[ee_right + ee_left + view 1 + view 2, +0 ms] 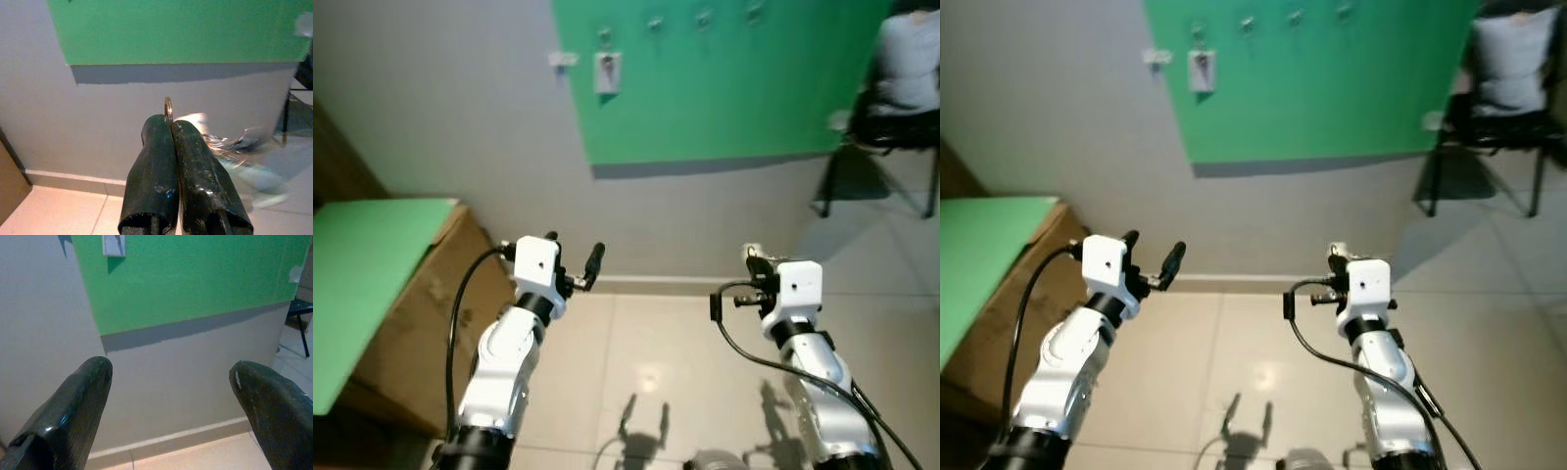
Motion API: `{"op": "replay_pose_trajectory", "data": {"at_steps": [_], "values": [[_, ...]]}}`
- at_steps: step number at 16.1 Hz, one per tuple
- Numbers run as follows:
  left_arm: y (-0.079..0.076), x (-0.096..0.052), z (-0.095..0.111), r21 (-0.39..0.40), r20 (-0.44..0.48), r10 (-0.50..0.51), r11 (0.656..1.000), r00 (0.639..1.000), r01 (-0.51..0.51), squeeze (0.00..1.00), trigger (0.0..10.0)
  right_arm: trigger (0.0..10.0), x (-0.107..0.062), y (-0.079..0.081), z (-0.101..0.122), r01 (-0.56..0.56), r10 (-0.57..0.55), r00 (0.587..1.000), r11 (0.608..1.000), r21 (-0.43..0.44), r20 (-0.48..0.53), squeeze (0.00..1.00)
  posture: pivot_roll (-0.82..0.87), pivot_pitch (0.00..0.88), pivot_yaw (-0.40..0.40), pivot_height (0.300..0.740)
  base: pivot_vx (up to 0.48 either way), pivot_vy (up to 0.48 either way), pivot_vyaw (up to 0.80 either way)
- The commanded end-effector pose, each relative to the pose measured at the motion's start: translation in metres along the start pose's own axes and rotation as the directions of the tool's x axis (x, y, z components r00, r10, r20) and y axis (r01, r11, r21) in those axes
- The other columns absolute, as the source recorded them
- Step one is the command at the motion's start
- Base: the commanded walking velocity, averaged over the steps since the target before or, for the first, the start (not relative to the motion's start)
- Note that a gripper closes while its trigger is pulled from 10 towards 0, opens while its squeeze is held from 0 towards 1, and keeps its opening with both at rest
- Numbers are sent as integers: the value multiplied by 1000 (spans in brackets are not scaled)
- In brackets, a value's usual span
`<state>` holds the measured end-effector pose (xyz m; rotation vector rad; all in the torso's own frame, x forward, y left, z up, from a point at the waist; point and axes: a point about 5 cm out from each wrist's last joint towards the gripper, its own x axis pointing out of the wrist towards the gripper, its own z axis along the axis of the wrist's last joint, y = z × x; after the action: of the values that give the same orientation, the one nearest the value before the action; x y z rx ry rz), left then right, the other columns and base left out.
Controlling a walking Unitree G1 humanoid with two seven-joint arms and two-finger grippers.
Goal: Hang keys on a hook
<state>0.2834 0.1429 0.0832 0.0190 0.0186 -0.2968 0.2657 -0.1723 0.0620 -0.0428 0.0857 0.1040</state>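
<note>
Grey wall with a matte green panel [724,88] mounted high; pale glossy floor tiles below, cardboard box with a green top [372,294] to the robot's left, a pale cushion [911,69] on a black chair far right.

Right gripper [171,125]: fingers pressed together, clamped on a thin brass-coloured key ring [168,107] that stands edge-on just past the fingertips. Keys [230,142] trail from the ring beside the fingers, silvery and motion-blurred; count cannot be told. Judgement: pinching the ring rather than the keys leaves the loop free and presented forward for threading over a hook.

Row of small metal hooks [703,18] sits along the panel's upper part, well above and ahead of the right gripper. A white tag-like item [607,70] already hangs under one.

Left gripper [576,264]: fingers spread wide, holding nothing, raised at similar height beside the right one. Finger pads [73,401] look like black, rounded, slightly glossy rubber.
</note>
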Motion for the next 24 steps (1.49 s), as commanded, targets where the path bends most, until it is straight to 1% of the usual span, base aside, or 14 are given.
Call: {"op": "replay_pose_trajectory", "data": {"at_steps": [1,2,3,4,7,8,9,10,11,13,15,18,23,24], "values": [[8,-1,0,26,-7,30,999,1000,-30,0,10000,0,3,7,4,-32,32,999,999,7,19,0,-244,0,153,740,0,0,0],[7,0,1,28,-3,20,999,1000,-20,0,10000,0,3,7,4,-33,33,999,999,7,19,0,-244,0,152,740,0,0,0],[5,1,5,2,22,0,1000,1000,0,0,10000,0,4,7,5,-38,38,999,999,9,24,0,-245,0,151,740,251,0,0],[4,2,7,3,32,-4,1000,999,3,0,10000,0,5,8,7,-44,44,998,999,7,33,0,-244,0,151,740,405,255,0],[4,4,10,8,38,2,1000,999,-2,0,10000,0,12,10,24,-75,76,993,997,-14,87,0,-248,0,155,740,441,0,0],[4,5,9,18,29,6,1000,1000,-6,0,10000,0,18,7,32,-76,77,991,997,-16,106,0,-249,0,155,740,442,0,0],[4,6,8,19,26,3,1000,1000,-3,0,10000,0,20,5,34,-74,76,991,997,-20,111,0,-250,0,155,740,446,0,0],[4,7,9,37,22,-1,999,1000,0,0,10000,0,22,4,35,-73,75,991,997,-21,113,0,-250,0,155,740,454,0,0],[4,9,10,39,19,-1,999,1000,0,0,10000,0,22,4,35,-75,77,991,997,-20,113,0,-246,0,153,740,480,0,0],[4,12,13,54,18,-8,999,1000,7,0,10000,0,22,7,33,-94,96,990,995,-19,108,0,-245,0,155,740,480,0,0],[5,12,14,50,23,-7,999,1000,6,0,10000,0,21,11,31,-103,104,989,995,-15,104,0,-244,0,156,740,480,0,0],[6,13,14,68,20,-12,998,1000,10,0,10000,0,21,14,30,-119,120,988,993,-9,98,0,-245,0,158,740,477,0,0],[5,15,15,70,16,-18,997,1000,17,0,10000,0,23,15,30,-128,128,988,992,-9,86,0,-246,0,161,740,480,0,0],[4,15,14,59,15,-24,998,1000,23,0,10000,0,23,15,32,-123,123,987,992,-9,102,0,-244,0,161,740,480,0,0]]}}
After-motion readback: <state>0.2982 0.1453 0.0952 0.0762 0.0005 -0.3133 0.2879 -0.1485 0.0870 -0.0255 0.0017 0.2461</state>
